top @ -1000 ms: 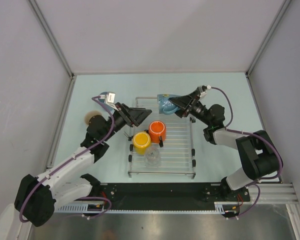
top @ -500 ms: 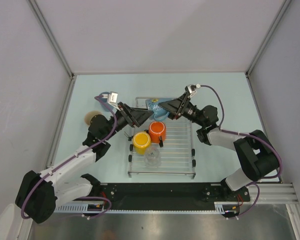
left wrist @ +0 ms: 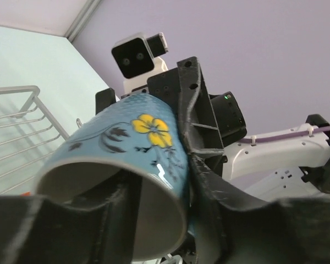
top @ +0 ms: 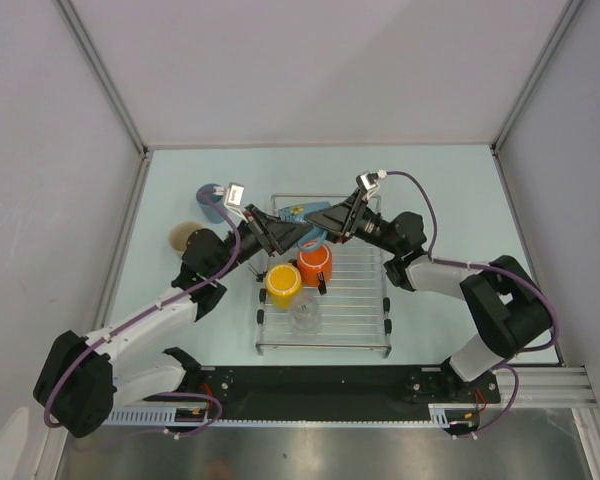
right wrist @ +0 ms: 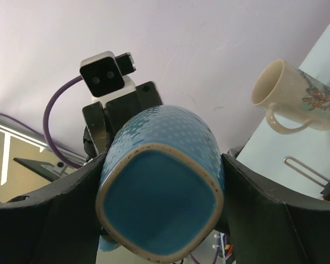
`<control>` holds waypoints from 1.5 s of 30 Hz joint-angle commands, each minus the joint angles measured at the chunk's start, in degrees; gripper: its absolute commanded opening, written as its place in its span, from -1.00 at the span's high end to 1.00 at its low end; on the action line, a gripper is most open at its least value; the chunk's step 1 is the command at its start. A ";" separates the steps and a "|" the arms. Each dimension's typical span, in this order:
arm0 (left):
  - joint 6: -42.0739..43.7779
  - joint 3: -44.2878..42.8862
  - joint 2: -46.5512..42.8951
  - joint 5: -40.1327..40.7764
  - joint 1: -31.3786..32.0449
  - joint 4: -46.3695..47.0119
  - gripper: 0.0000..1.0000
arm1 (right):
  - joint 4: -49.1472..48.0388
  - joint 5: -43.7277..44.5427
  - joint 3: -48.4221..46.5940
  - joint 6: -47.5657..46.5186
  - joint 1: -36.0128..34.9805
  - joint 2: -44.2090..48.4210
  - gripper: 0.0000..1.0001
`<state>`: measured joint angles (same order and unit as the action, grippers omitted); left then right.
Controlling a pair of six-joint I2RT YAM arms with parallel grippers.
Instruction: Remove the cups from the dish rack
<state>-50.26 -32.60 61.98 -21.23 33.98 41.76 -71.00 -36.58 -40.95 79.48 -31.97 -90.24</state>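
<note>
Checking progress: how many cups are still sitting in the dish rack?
3. Yellow cup and orange mug side by side mid-rack; clear glass nearer the arms. A light blue cup held above the dish rack's far end is not counted.

- The table (top: 450, 185) is a pale mint-green sheet, running back to the rear wall.
- Plain grey wall panels (top: 310, 70) box it in on three sides (the light gives them a lilac cast).
- Two slim metal struts (top: 105, 78) climb the back corners, leaning outward.
- A black strip (top: 320, 385) lines the near edge.
</note>
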 commanded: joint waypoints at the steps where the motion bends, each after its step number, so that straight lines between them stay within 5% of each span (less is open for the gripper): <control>1: -0.54 -2.73 1.30 -1.70 0.74 2.10 0.29 | -6.08 -0.78 -3.52 -0.56 -1.43 0.24 1.00; 3: -0.63 -3.08 1.92 -2.41 0.74 2.01 0.68 | -6.25 -0.86 -3.44 -0.56 -1.43 0.32 1.00; 6: -0.45 -4.14 2.27 -3.02 0.74 0.00 0.99 | -6.08 -1.39 -3.35 -0.82 -1.17 0.85 1.00; 9: -0.01 -4.93 1.75 -2.32 0.74 -2.28 0.99 | -5.20 -1.57 -3.35 -0.73 -0.38 1.47 0.79; 14: 0.77 -6.25 1.31 -2.76 0.65 -5.36 0.99 | -3.97 -1.66 -2.91 -0.73 0.94 2.78 -0.39; 16: 1.21 -6.86 0.69 -2.67 0.65 -6.16 0.99 | -3.09 -1.65 -2.82 -0.73 1.47 3.13 -0.74; 19: 1.92 -7.48 -0.36 -2.59 0.57 -7.65 0.99 | -2.21 -1.48 -2.29 -0.30 3.05 4.28 -0.99; 29: 7.18 -10.54 -5.02 0.75 -0.49 -18.16 0.99 | 3.57 -1.31 -0.45 -1.51 10.95 10.33 -1.00; 32: 13.59 -16.86 -4.07 5.23 -0.93 -29.48 0.99 | 19.88 0.97 -2.11 -8.78 13.42 15.25 -0.99; 33: 16.92 -21.58 -3.19 6.63 -1.02 -33.02 0.99 | 34.73 2.64 -3.68 -17.35 13.51 16.74 -1.00; 36: 22.46 -31.69 2.61 13.66 -1.89 -46.56 0.99 | 59.21 12.99 -11.59 -33.53 11.06 20.18 -1.00; 40: 26.08 -39.98 8.41 22.87 -3.04 -56.85 0.99 | 70.64 24.95 -16.53 -39.66 7.01 20.71 -1.00; 45: 29.60 -55.18 19.13 30.98 -5.67 -69.60 0.99 | 79.16 29.54 -18.20 -41.60 6.22 20.80 -0.99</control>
<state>-26.46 -76.95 75.59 -0.08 30.15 -17.61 -6.07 -15.25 -57.08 44.62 -25.45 -70.06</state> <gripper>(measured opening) 0.169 0.996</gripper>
